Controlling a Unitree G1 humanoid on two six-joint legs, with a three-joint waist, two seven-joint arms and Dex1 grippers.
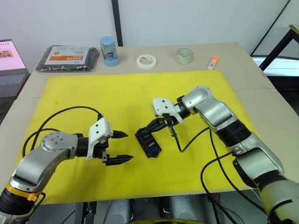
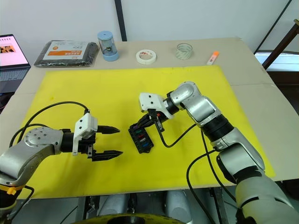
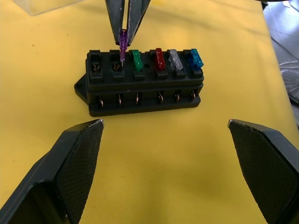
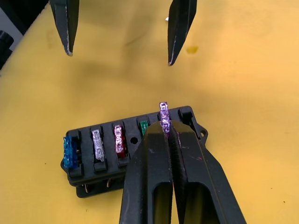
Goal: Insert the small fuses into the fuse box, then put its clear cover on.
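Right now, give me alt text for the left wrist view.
The right gripper lowers a tiny translucent purple fuse into a small black plastic fuse box on a yellow mat; green, red, white and teal fuses sit alongside.

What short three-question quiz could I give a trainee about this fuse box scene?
1. True or false: the right gripper holds a purple fuse over the fuse box.
2. How many fuses are already seated in the box?
3. The left gripper is: A) open, B) shut on the cover, C) shut on a fuse.

Key: 1 true; 2 four: green, red, white, teal; 3 A.
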